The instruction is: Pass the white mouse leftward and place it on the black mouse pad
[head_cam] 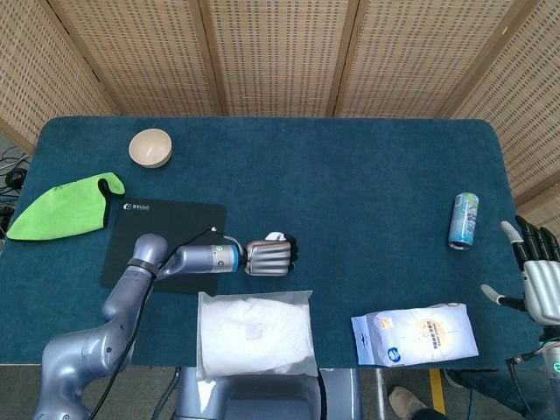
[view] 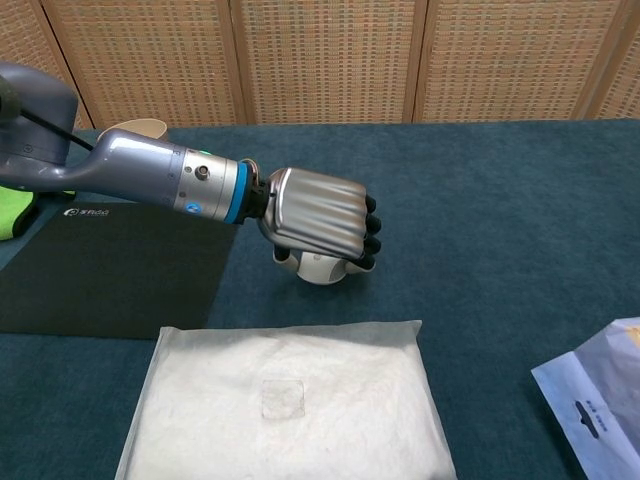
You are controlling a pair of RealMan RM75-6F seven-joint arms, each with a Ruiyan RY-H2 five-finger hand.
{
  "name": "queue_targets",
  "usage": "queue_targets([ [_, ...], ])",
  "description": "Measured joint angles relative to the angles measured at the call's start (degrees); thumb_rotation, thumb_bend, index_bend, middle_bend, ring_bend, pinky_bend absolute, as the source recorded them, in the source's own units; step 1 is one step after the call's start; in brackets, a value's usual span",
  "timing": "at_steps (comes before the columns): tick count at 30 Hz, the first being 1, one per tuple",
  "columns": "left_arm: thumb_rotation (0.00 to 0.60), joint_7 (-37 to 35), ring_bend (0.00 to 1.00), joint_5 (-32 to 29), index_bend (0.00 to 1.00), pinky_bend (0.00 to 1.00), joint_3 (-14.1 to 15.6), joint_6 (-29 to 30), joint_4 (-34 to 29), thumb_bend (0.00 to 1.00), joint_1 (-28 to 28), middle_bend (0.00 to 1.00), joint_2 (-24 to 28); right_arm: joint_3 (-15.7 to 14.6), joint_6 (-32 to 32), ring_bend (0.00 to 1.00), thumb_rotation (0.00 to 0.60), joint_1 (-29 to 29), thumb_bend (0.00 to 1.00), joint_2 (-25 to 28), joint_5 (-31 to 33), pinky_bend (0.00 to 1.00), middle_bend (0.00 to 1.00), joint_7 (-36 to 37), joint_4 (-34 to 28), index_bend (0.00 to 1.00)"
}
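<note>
One mouse, two bags

left hand gripping white mouse, beside black mouse pad

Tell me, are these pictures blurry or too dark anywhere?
Head view: sharp and evenly lit, only soft shadows on the blue table. Chest view: the left hand gleams a bit, its fingers curled over the white mouse, shading it; all stays in focus.

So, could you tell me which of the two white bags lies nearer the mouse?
The plain white bag just in front of the mouse; the printed bag lies further right.
</note>
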Motion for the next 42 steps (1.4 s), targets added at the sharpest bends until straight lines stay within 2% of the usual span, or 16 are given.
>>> queue_targets([
  [7, 0.6, 0.76, 0.33, -1.43, 0.61, 0.38, 0.6, 3.02, -0.4, 0.23, 1.33, 0.43, 2.72, -0.17, -0.12, 0.0, 0.6, -0.03, 0.0, -0.11, -0.85, 0.0, 0.0, -0.8, -0.57, 0.0],
  [14, 0.6, 1.55, 0.34, -2.63, 0.62, 0.38, 1.14, 8.72, -1.72, 0.22, 4.55, 0.43, 7.17, -0.29, -0.11, 0.0, 0.6, -0.15, 0.0, -0.22, -1.35, 0.0, 0.0, -1.75, -1.18, 0.0],
  [20, 0.6, 3.49, 0.34, -3.22, 0.62, 0.38, 2.3, 15.92, -3.36, 0.22, 11.63, 0.43, 14.41, -0.41, 0.39, 0.0, 0.6, -0.25, 0.0, -0.49, -2.43, 0.0, 0.0, -2.58, -1.72, 0.0],
  [26, 0.6, 4.88, 0.34, -3.85, 0.62, 0.38, 3.55, 19.15, -4.83, 0.21, 18.52, 0.43, 18.52, -0.61, 0.76, 0.0, 0.6, -0.06, 0.0, -0.65, -4.04, 0.0, 0.0, -3.79, -2.9, 0.0],
  [32, 0.6, 5.66, 0.34, -3.91, 0.62, 0.38, 5.05, 20.48, -4.59, 0.2, 23.65, 0.43, 19.41, -0.88, 1.12, 0.0, 0.6, 0.11, 0.0, -0.9, -5.38, 0.0, 0.0, -5.29, -3.95, 0.0],
  [36, 0.6, 5.69, 0.34, -3.52, 0.62, 0.38, 6.05, 19.52, -3.17, 0.22, 24.69, 0.43, 19.32, -0.94, 1.4, 0.0, 0.6, 0.02, 0.0, -1.01, -5.69, 0.0, 0.0, -5.93, -4.42, 0.0],
  [42, 0.6, 3.9, 0.34, -4.18, 0.62, 0.38, 6.04, 17.59, -2.18, 0.21, 25.25, 0.43, 18.89, -0.85, 1.16, 0.0, 0.6, -0.02, 0.0, -1.07, -5.28, 0.0, 0.0, -6.17, -4.39, 0.0],
])
